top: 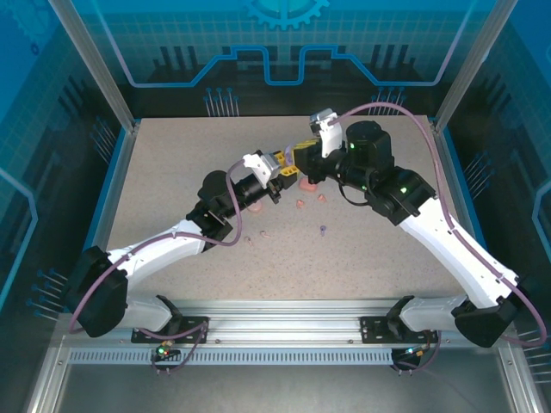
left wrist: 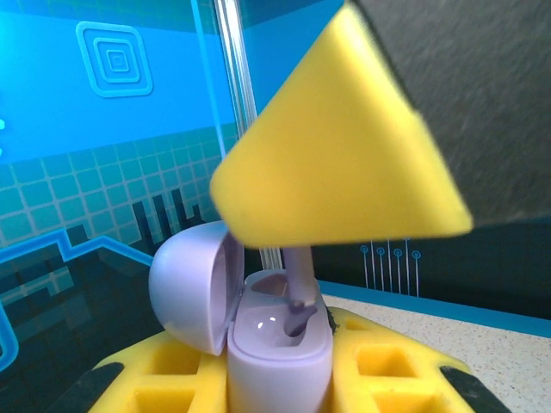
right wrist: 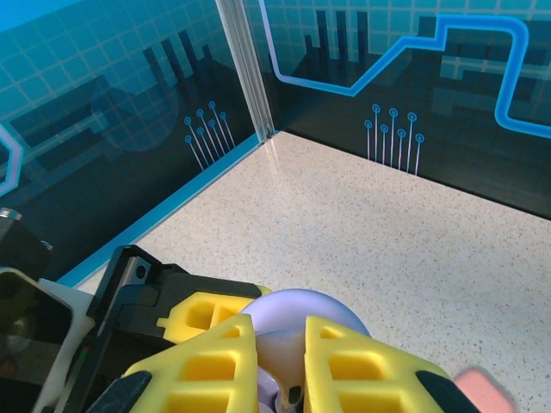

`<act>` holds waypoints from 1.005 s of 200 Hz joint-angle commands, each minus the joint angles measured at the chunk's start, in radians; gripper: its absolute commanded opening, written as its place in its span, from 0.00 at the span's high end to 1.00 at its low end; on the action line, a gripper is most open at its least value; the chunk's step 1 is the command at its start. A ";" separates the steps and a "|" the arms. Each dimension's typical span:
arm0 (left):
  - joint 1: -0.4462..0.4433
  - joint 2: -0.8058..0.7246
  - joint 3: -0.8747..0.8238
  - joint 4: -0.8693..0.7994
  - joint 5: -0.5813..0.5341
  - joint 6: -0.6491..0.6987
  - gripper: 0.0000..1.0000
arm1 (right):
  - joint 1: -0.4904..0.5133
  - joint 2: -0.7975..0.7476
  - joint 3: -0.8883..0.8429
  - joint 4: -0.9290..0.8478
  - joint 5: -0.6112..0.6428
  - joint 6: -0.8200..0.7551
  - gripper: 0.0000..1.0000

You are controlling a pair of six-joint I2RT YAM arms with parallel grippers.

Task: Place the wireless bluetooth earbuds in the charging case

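My left gripper (left wrist: pixel 280 391) is shut on a lilac charging case (left wrist: pixel 277 357), which stands upright between its yellow fingers (left wrist: pixel 392 370) with the domed lid (left wrist: pixel 185 284) swung open to the left. From above, my right gripper (right wrist: pixel 280 366) is shut on a purple earbud (left wrist: pixel 299 288); the bud's stem points down and its tip sits in the case's right-hand well. In the right wrist view the lid (right wrist: pixel 297 303) bulges just beyond the yellow fingertips. From the top, the left gripper (top: pixel 280 179) and the right gripper (top: pixel 303 161) meet above the table's back middle.
Loose buds lie on the speckled table (top: pixel 370 258) below the grippers: a purple one (top: pixel 323 230), pinkish ones (top: pixel 300 204) (top: pixel 320 198) and two small ones (top: pixel 263 233) (top: pixel 247 240). Pink objects (top: pixel 308 184) (top: pixel 256 209) rest near the arms. Glass walls close the back and sides.
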 commanded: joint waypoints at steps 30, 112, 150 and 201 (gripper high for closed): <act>-0.008 -0.012 0.034 0.007 0.017 0.017 1.00 | 0.015 0.009 -0.024 0.024 0.013 -0.006 0.87; -0.008 -0.018 0.033 0.004 0.012 0.021 1.00 | 0.020 0.022 -0.015 -0.014 0.004 -0.041 0.89; -0.009 -0.010 0.035 0.007 0.004 0.010 1.00 | 0.074 0.058 0.001 -0.045 0.019 -0.083 0.88; -0.009 -0.013 0.024 0.009 -0.003 0.002 1.00 | 0.093 0.054 0.005 -0.069 0.090 -0.095 0.82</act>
